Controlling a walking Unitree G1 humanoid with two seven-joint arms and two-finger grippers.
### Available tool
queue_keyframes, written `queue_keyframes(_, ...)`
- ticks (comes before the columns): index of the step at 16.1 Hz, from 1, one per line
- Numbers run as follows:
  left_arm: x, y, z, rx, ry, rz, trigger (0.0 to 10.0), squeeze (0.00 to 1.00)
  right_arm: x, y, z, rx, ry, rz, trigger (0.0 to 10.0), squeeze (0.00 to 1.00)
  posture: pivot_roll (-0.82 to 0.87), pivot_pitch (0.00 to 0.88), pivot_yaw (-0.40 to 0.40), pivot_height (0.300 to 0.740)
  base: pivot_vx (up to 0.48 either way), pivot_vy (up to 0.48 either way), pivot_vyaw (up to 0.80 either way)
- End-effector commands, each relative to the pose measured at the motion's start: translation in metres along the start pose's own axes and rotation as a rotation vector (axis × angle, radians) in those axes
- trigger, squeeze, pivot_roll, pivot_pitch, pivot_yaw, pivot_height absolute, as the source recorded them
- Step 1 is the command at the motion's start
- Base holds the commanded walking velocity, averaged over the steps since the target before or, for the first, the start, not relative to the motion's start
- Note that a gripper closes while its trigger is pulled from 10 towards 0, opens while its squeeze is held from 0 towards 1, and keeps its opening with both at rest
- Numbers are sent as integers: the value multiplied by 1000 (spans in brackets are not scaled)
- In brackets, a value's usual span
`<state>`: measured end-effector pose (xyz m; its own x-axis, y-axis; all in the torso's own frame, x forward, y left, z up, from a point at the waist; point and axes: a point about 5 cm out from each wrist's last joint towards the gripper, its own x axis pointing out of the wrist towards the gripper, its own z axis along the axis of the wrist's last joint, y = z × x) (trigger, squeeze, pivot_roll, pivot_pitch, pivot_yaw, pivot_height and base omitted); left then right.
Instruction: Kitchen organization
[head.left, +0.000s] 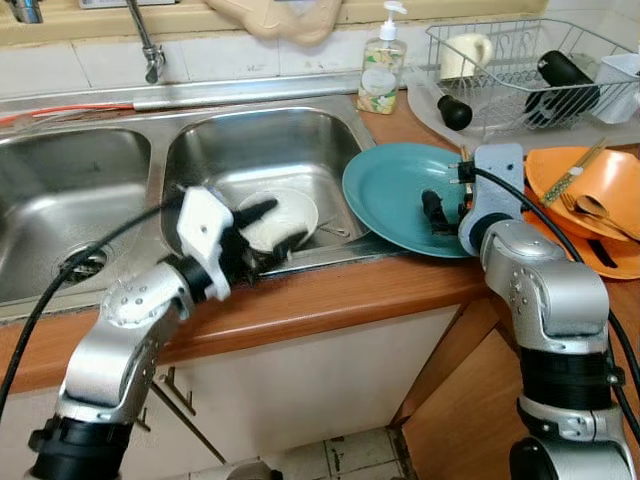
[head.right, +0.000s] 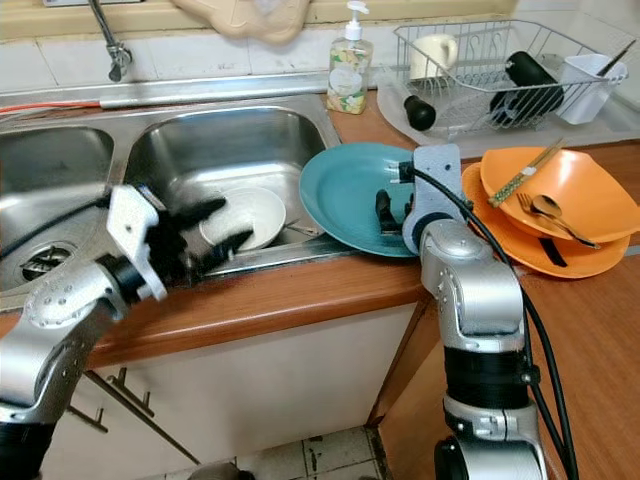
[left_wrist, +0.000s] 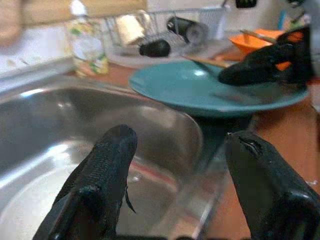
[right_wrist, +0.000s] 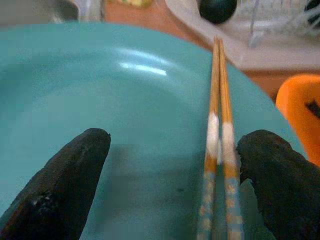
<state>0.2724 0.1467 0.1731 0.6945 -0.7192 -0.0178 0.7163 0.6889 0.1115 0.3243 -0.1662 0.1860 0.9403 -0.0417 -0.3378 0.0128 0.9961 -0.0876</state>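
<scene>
- You are looking down on one double sink (head.left: 255, 135) of two steel basins, with a wooden counter (head.left: 330, 295) running along its front edge and on toward 3 o'clock.
- One wire dish rack (head.left: 520, 60) is sitting at 1 o'clock, holding one cream mug (head.left: 466, 53), one dark bottle (head.left: 566, 78) lying on its side and one white cutlery holder (head.left: 620, 85); a black knob-like object (head.left: 454, 112) is lying just in front of it.
- Two orange plates (head.left: 600, 195) are stacked at 3 o'clock, carrying one pair of chopsticks, one fork and one spoon (head.left: 590, 207).
- One teal plate (head.left: 400, 195) is sitting with its edge overhanging the right basin's rim, just beside the orange stack.
- One white dish (head.left: 285, 215) is lying in the right basin at 9 o'clock from the teal plate.
- One soap bottle (head.left: 381, 65) is standing at 12 o'clock behind the sink corner.
- Your left gripper (head.left: 268, 232) is reaching over the front rim of the right basin, its fingers spread apart in the air above the white dish, not touching it.
- Your right gripper (head.left: 437, 212) is hanging over the teal plate, fingers parted and gripping nothing.
- In the right wrist view one pair of chopsticks (right_wrist: 218, 150) is lying on the teal plate, just beside one finger (right_wrist: 285, 180).
</scene>
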Motion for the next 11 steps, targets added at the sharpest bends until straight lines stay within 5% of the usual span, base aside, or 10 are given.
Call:
queue_keyframes(1, 0, -4, 3, 17, 6, -38, 10000, 0, 4, -3, 3, 3, 16, -37, 10000, 0, -12, 0, 23, 740, 0, 0, 0)
queue_keyframes(7, -2, -8, 4, 24, 23, -76, 10000, 0, 13, -9, 0, 1, 113, -63, 10000, 0, -13, 0, 19, 740, 0, 0, 0)
queue_keyframes(8, -2, -8, 4, 25, 24, -77, 10000, 0, 14, -8, -1, 9, 122, -53, 8863, 0, -13, 0, 18, 740, 0, 0, 0)
queue_keyframes(9, -2, -9, 5, 26, 23, -81, 10000, 0, 15, -6, -2, 25, 135, -34, 5176, 0, -12, 0, 18, 740, 0, 0, 0)
queue_keyframes(10, -2, -9, 6, 27, 22, -84, 10000, 0, 15, -5, -3, 37, 145, -21, 3608, 0, -12, 0, 16, 740, 0, 0, 0)
queue_keyframes(11, -2, -9, 6, 28, 22, -86, 10000, 0, 15, -4, -4, 46, 155, -12, 3490, 0, -12, 0, 16, 740, 0, 0, 0)
